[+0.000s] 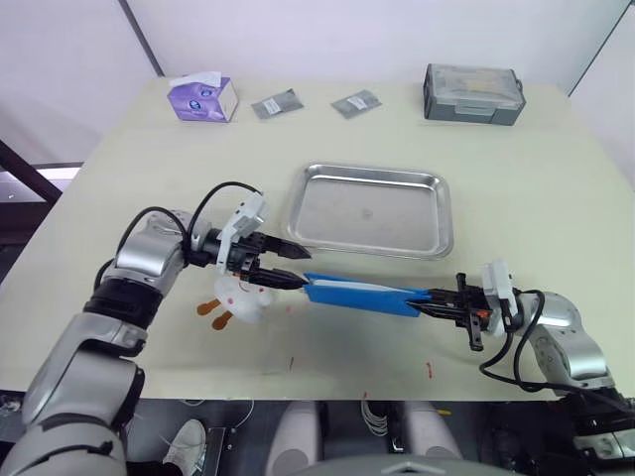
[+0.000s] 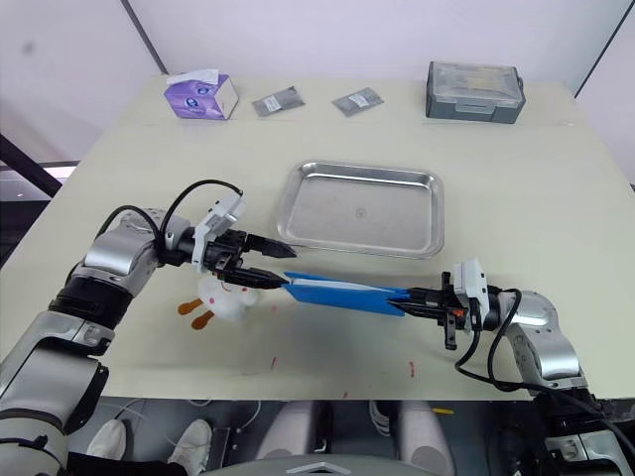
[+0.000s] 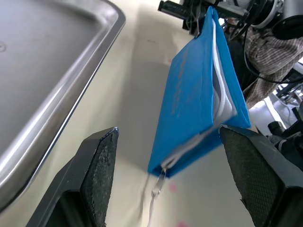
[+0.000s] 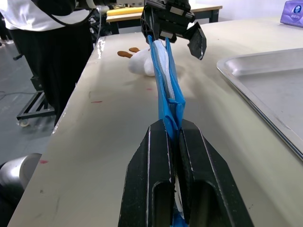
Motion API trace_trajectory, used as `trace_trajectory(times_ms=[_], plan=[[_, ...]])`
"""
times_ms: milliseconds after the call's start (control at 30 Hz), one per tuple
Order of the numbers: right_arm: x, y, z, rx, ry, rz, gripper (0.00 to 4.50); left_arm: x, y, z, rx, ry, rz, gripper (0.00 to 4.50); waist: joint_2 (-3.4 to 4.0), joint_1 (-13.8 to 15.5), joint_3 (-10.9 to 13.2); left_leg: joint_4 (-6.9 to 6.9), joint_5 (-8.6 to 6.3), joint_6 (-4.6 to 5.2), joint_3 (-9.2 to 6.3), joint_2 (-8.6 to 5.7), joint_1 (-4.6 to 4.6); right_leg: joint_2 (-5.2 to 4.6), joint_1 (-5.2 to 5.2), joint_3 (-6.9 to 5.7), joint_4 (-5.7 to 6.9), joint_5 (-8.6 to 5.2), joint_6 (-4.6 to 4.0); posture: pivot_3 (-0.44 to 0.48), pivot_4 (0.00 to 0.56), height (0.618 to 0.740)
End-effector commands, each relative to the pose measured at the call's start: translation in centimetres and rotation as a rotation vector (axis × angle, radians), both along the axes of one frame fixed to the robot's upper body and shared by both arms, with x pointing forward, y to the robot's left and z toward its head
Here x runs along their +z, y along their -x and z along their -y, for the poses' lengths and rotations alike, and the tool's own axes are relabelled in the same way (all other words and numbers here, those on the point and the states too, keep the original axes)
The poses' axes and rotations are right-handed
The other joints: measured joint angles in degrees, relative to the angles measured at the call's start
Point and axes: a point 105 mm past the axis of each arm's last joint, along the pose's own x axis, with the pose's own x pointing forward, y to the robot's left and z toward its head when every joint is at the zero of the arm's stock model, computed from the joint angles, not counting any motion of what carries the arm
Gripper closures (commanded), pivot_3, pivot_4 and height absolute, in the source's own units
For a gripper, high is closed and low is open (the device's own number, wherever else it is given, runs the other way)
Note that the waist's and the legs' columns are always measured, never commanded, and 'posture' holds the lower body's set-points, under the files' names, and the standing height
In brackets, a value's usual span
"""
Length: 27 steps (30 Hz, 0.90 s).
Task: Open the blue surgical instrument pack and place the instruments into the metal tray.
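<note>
Your right gripper (image 1: pixel 437 298) is clamped tight on one end of the pack (image 1: pixel 359 293), holding it off the table (image 1: pixel 556 198) in front of the tray (image 1: pixel 434 213). Your left gripper (image 1: pixel 288 268) sits wide apart at the other end, one finger against its corner. The pack gapes slightly, white lining peeking out. No instruments out yet, and the tray's bare, so nearly everything's ahead.

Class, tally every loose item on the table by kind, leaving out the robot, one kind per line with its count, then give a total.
Blue pack: 1
Metal tray: 1
Grey foil packets: 2
Grey lidded box: 1
Tissue box: 1
White plush toy: 1
Total: 7
</note>
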Motion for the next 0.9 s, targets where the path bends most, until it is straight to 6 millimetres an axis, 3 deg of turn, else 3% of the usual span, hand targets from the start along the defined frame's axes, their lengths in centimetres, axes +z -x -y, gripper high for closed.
trace_trajectory(times_ms=[33, 167, 333, 400, 733, 833, 900], plan=[[1.0, 0.3, -0.3, 0.028, -0.016, 0.033, 4.5, 0.9, 0.3, 0.5, -0.069, 0.036, 0.034, 0.9, 0.0, 0.0, 0.0, 0.0, 0.0, 0.0, 0.0, 0.0, 0.0, 0.0, 0.0, 0.0, 0.0, 0.0, 0.0, 0.0, 0.15, 0.74], [1.0, 0.4, -0.5, 0.035, -0.017, 0.032, 4.5, 0.6, 0.8, 1.0, -0.091, 0.048, 0.015, 1.92, 0.0, 0.0, 0.0, 0.0, 0.0, 0.0, 0.0, 0.0, 0.0, 0.0, 0.0, 0.0, 0.0, 0.0, 0.0, 0.0, 0.15, 0.74], [1.1, 0.5, -0.5, 0.034, -0.016, 0.031, 4.5, 0.6, 1.1, 1.0, -0.098, 0.06, -0.014, 4.05, 0.0, 0.0, 0.0, 0.0, 0.0, 0.0, 0.0, 0.0, 0.0, 0.0, 0.0, 0.0, 0.0, 0.0, 0.0, 0.0, 0.15, 0.74], [1.1, 0.5, -0.5, 0.033, -0.015, 0.031, 4.5, 0.6, 1.3, 1.0, -0.1, 0.061, -0.02, 4.48, 0.0, 0.0, 0.0, 0.0, 0.0, 0.0, 0.0, 0.0, 0.0, 0.0, 0.0, 0.01, 0.0, 0.0, 0.0, 0.0, 0.15, 0.74], [0.9, 0.0, -0.7, 0.013, -0.002, 0.021, 4.5, 0.9, 1.4, 0.3, -0.078, 0.077, -0.027, 4.48, 0.0, 0.0, 0.0, 0.01, 0.0, 0.0, 0.0, 0.0, 0.0, 0.0, 0.0, 0.0, 0.0, 0.0, 0.0, 0.0, 0.15, 0.74], [0.8, 0.0, -0.5, 0.007, 0.007, -0.024, 3.65, 0.9, 1.3, -0.1, -0.06, 0.074, -0.019, 4.5, 0.0, 0.0, 0.0, 0.01, 0.0, 0.0, 0.0, 0.0, 0.0, 0.0, 0.0, 0.0, 0.0, 0.0, 0.0, 0.0, 0.15, 0.74], [0.8, 0.2, -0.5, 0.013, 0.014, -0.023, 2.81, 0.9, 1.3, -0.4, -0.049, 0.072, -0.017, 4.5, 0.0, 0.0, 0.0, 0.0, 0.0, 0.0, 0.0, 0.0, 0.0, 0.0, 0.0, 0.0, 0.0, 0.0, 0.0, 0.0, 0.15, 0.74]])
